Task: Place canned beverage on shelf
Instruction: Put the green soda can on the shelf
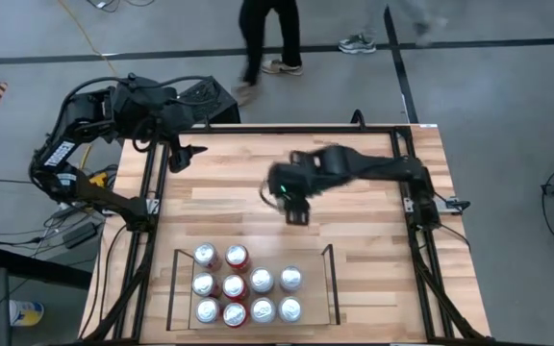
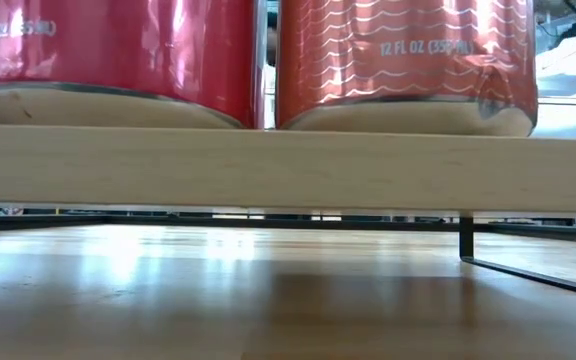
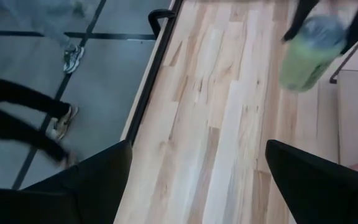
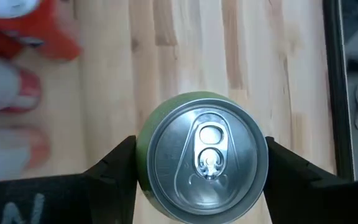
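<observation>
My right gripper [image 1: 294, 204] is over the middle of the table and is shut on a green can [image 4: 201, 158] with a silver top. The can also shows in the left wrist view [image 3: 306, 53]. In the high view the gripper hides most of it. The shelf [image 1: 314, 288] is at the table's near edge, with black side rails and a wood floor. Several silver-topped cans [image 1: 243, 284] stand on it, some of them red. In the low view, red cans [image 2: 398, 60] stand on the shelf's plank [image 2: 288, 165]. My left gripper [image 1: 188, 152] is open and empty at the table's far left. My right gripper pinches the green can's side wall just below its top rim [image 4: 143, 163] between its two fingers, one on each side. The fingers come from above and point down. The can stays upright, top up. Its base is off the table.
A black metal frame [image 1: 152, 192] runs along the table's left, right and far edges. Bare wood lies between the held can and the shelf. The shelf's right end [image 1: 317, 274] holds no cans. A person's legs [image 1: 272, 38] show on the floor beyond the far edge.
</observation>
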### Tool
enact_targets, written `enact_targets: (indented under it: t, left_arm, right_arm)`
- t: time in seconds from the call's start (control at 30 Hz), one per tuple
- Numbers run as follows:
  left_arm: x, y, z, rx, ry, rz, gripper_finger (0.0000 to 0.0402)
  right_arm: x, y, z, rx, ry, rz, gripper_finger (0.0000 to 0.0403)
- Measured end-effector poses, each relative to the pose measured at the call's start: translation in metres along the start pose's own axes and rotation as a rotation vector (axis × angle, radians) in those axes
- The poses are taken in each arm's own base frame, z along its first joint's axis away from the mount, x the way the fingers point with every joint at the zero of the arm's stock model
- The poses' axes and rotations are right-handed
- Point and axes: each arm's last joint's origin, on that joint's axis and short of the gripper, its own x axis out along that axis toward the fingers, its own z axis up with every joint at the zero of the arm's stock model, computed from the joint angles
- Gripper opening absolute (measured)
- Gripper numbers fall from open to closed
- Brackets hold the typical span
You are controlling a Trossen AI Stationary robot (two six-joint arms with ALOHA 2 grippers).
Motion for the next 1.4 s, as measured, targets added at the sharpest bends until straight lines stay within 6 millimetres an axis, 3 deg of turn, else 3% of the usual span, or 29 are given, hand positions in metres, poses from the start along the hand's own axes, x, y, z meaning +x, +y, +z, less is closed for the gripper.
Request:
enact_targets:
  t: [0.17, 0.37, 0.47, 0.57, 0.87, 1.17, 1.4]
  left_arm:
    - [-0.006, 0.000, -0.002, 0.022, -0.016, -0.004, 0.0355]
    - [-0.010, 0.000, -0.002, 0.042, -0.035, -0.027, 0.0355]
    - [-0.009, 0.000, -0.002, 0.042, -0.036, -0.027, 0.0355]
    - [-0.009, 0.000, -0.001, 0.027, -0.046, -0.025, 0.0355]
    - [-0.009, 0.001, 0.001, -0.043, -0.069, -0.023, 0.0355]
    - [-0.009, 0.001, 0.001, -0.123, -0.068, -0.024, 0.0355]
    - [-0.007, 0.001, 0.002, -0.158, -0.059, -0.002, 0.0355]
  right_arm:
    - [-0.031, 0.043, -0.020, 0.094, 0.010, -0.064, 0.0240]
    - [-0.046, 0.100, -0.036, 0.169, -0.023, -0.029, 0.0240]
    - [-0.051, 0.119, -0.043, 0.218, -0.035, -0.013, 0.0240]
    - [-0.055, 0.128, -0.047, 0.234, -0.061, -0.037, 0.0240]
    - [-0.058, 0.129, -0.048, 0.233, -0.074, -0.046, 0.0240]
    - [-0.081, 0.171, -0.074, 0.216, -0.068, 0.072, 0.0240]
    - [-0.080, 0.184, -0.080, 0.214, -0.070, 0.065, 0.0240]
